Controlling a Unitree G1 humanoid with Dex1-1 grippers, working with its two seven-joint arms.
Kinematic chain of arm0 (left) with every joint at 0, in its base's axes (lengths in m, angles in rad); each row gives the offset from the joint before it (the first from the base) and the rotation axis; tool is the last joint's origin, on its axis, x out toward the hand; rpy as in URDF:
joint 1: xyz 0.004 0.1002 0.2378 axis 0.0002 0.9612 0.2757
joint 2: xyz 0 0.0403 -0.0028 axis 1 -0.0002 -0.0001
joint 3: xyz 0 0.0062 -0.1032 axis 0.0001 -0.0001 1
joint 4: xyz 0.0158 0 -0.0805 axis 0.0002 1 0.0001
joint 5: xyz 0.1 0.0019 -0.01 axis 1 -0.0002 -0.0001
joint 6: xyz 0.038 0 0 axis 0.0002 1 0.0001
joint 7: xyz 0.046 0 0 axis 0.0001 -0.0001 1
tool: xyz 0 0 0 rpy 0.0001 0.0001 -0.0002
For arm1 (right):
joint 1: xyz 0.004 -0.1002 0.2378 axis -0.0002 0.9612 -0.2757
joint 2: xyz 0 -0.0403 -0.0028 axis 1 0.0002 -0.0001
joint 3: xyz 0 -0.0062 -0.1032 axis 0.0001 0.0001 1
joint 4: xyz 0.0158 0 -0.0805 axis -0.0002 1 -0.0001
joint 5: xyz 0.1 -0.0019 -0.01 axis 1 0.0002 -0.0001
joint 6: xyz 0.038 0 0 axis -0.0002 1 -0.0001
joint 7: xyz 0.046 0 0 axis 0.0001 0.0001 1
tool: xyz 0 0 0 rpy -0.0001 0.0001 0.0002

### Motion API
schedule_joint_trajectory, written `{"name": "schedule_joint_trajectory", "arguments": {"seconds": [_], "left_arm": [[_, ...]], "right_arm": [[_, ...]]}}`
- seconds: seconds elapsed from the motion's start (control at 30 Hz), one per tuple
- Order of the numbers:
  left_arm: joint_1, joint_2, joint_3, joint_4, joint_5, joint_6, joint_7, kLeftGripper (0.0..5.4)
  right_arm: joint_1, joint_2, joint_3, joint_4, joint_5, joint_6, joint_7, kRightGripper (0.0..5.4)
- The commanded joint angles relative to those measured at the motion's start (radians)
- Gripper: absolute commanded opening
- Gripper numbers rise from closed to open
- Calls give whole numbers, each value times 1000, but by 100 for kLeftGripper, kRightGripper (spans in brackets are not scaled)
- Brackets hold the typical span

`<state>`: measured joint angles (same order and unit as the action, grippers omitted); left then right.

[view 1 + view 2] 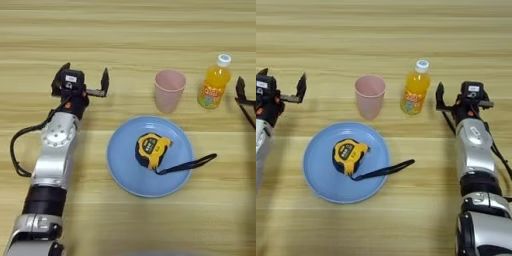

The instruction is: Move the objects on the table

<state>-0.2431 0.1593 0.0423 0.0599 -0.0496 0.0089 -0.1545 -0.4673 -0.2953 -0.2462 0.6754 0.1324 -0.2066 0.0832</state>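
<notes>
A small orange-juice bottle (415, 95) with a white cap stands upright on the table (125, 30), right of centre. Just to its right my right gripper (462, 100) is open, a small gap away from the bottle, with nothing between its fingers. The yellow-and-black tape measure (151, 150) lies in the middle of a blue plate (122, 170). Its black strap (192, 165) trails over the plate's right rim. My left gripper (84, 76) is open at the left of the table, well away from the plate and holding nothing.
An empty pink cup (169, 90) stands upright between the plate's far rim and the bottle, to the bottle's left. My left arm (52, 165) lies along the table left of the plate, and my right arm (473, 160) lies to its right.
</notes>
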Motion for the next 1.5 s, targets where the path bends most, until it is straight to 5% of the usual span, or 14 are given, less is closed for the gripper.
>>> {"name": "schedule_joint_trajectory", "arguments": {"seconds": [0.03,0.13,0.27,0.43,0.63,1.5], "left_arm": [[71,92,-4,-239,-67,172,-113,540],[127,150,-3,-390,-139,268,-202,540],[187,164,-61,-498,-194,349,-263,540],[258,158,-203,-524,-189,388,-311,540],[248,127,-344,-408,-148,366,-345,540],[224,101,-394,-257,-72,300,-349,540]], "right_arm": [[3,20,9,-24,-9,16,-21,539],[3,30,13,-32,-13,20,-31,539],[1,42,18,-41,-17,27,-45,539],[3,58,25,-59,-19,40,-59,539],[1,77,32,-76,-23,55,-75,539],[5,85,41,-97,-29,71,-78,539]]}}
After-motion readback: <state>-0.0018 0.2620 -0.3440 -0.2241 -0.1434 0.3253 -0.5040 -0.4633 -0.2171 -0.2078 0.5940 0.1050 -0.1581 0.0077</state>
